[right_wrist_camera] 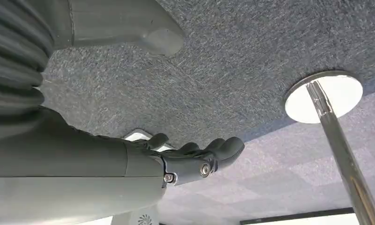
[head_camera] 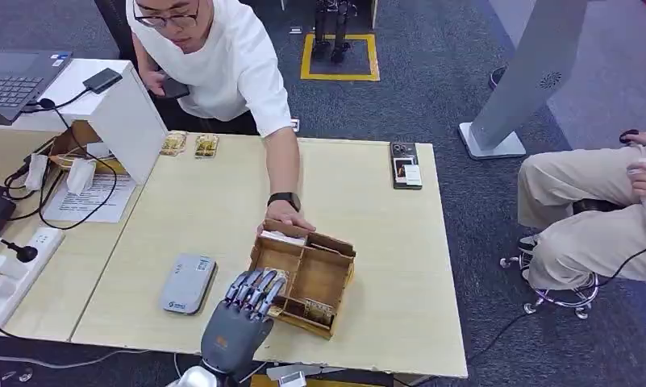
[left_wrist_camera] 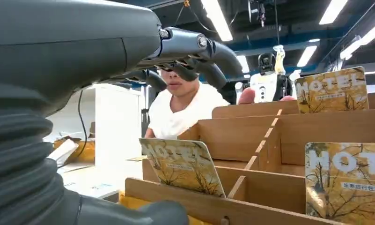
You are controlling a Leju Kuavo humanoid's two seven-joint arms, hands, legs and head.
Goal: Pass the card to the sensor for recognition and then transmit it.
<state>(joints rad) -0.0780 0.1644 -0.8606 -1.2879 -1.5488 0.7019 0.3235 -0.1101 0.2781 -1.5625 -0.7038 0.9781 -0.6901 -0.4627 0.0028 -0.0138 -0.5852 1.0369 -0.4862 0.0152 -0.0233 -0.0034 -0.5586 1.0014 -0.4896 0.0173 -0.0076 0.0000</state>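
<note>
Head view, left to right: a grey sensor [head_camera: 188,283] lies flat on the table [head_camera: 384,242], apart from the wooden box [head_camera: 305,276]. The left hand [head_camera: 243,310] reaches over the box's near-left corner, fingers spread and extended, holding nothing. A person's hand [head_camera: 285,215] rests on the box's far edge. In the left wrist view, a yellow card [left_wrist_camera: 183,165] stands tilted in the nearest compartment, under the fingers [left_wrist_camera: 199,54] and untouched. The right hand [right_wrist_camera: 194,157] hangs over grey carpet [right_wrist_camera: 251,61], fingers loosely extended and empty, near a chrome pole [right_wrist_camera: 337,140].
</note>
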